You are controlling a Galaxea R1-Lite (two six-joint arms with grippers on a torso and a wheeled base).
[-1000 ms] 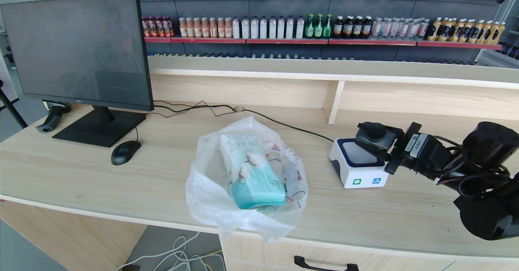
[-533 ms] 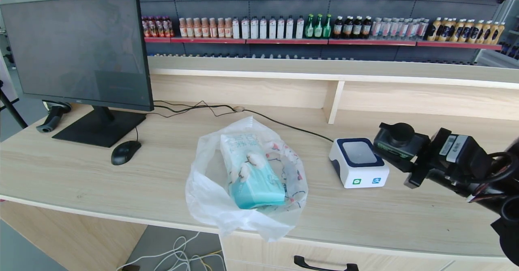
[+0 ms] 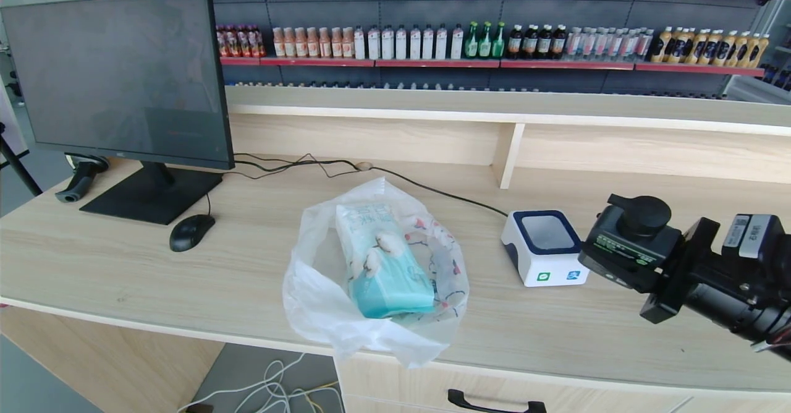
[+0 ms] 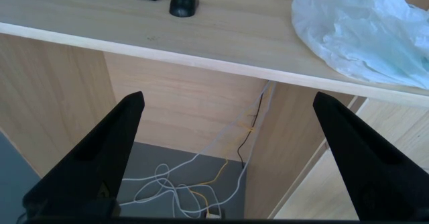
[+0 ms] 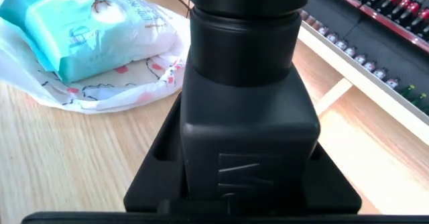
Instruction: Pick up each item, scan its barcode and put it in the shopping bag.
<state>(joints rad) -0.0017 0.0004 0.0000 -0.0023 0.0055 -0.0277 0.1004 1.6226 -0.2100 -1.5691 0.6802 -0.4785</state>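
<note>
One black bottle [image 3: 625,244] sat clamped in the right gripper [image 3: 649,266], cap up, just off the scanner's [image 3: 544,246] right side above the worktop [image 3: 185,277]. The scanner stood between it and the open shopping bag [image 3: 309,305] near the front edge, which held a tissue pack [image 3: 383,264]. The left gripper [image 4: 224,110] hung spread apart below that edge, farther off.

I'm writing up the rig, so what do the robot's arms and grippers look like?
The right arm is matte black and boxy at the wrist, with white printed labels on top. The left gripper has two flat black fingers that taper to points.
</note>
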